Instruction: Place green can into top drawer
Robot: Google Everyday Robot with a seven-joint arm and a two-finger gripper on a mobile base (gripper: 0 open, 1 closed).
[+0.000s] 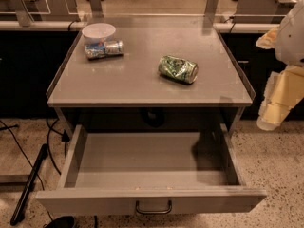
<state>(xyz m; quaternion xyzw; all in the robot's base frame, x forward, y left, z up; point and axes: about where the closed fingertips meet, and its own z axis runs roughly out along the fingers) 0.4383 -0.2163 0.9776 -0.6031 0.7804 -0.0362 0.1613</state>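
The green can [178,69] lies on its side, dented, on the grey counter top [142,80], right of centre. The top drawer [151,201] is pulled out below the counter, its inside bare, with a small dark curved handle [153,208] at the centre of its front panel. My gripper [278,103] hangs at the right edge of the view, beside the counter's right side and above the floor, well right of the can and holding nothing I can see.
A blue-and-silver can [103,49] lies on its side at the counter's back left, next to a white bowl [99,32]. A glass barrier with posts runs behind the counter. Cables and a dark pole [28,184] lie on the floor at left.
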